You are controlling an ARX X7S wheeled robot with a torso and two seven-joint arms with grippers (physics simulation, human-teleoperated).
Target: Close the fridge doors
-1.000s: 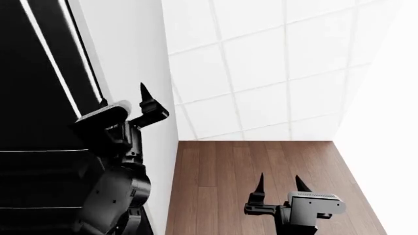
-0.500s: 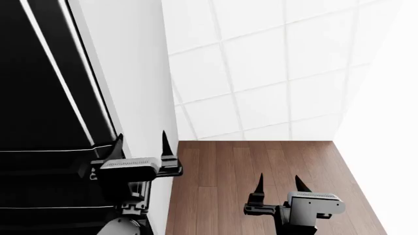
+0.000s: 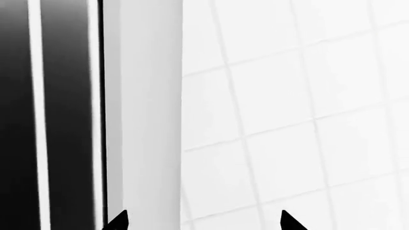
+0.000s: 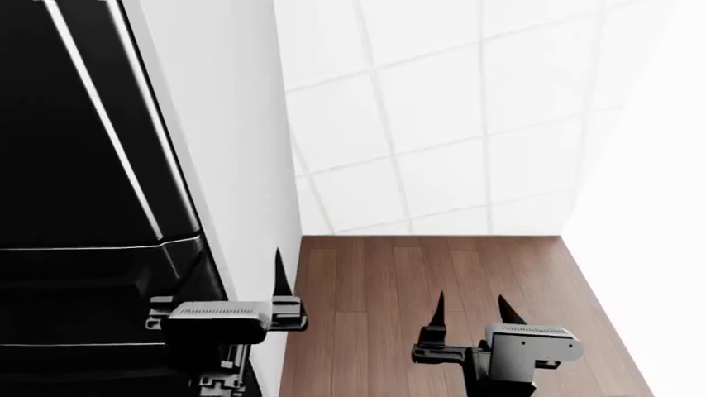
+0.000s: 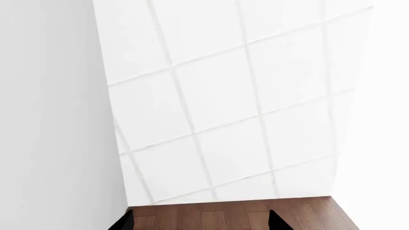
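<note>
One of the fridge doors (image 4: 78, 124) fills the left of the head view, a tall glossy black face with bright streaks. It lies along a white side panel (image 4: 226, 124) with no gap showing. It also shows in the left wrist view as a black door (image 3: 64, 115). My left gripper (image 4: 245, 281) hangs low by the panel's front edge, below the door, open and holding nothing; its fingertips (image 3: 118, 221) straddle the panel's edge. My right gripper (image 4: 472, 308) is open over the wooden floor, well away from the fridge, and it shows empty as the right gripper (image 5: 199, 221) in its own wrist view.
Wide black drawer fronts (image 4: 78, 281) sit under the door. A white tiled wall (image 4: 441, 116) stands behind, and a plain white wall (image 4: 662, 207) closes the right side. Brown wooden floor (image 4: 441, 265) lies between them.
My left gripper has come down from the door's edge, turned level, and now sits lower beside the drawer fronts. The right arm has not moved.
</note>
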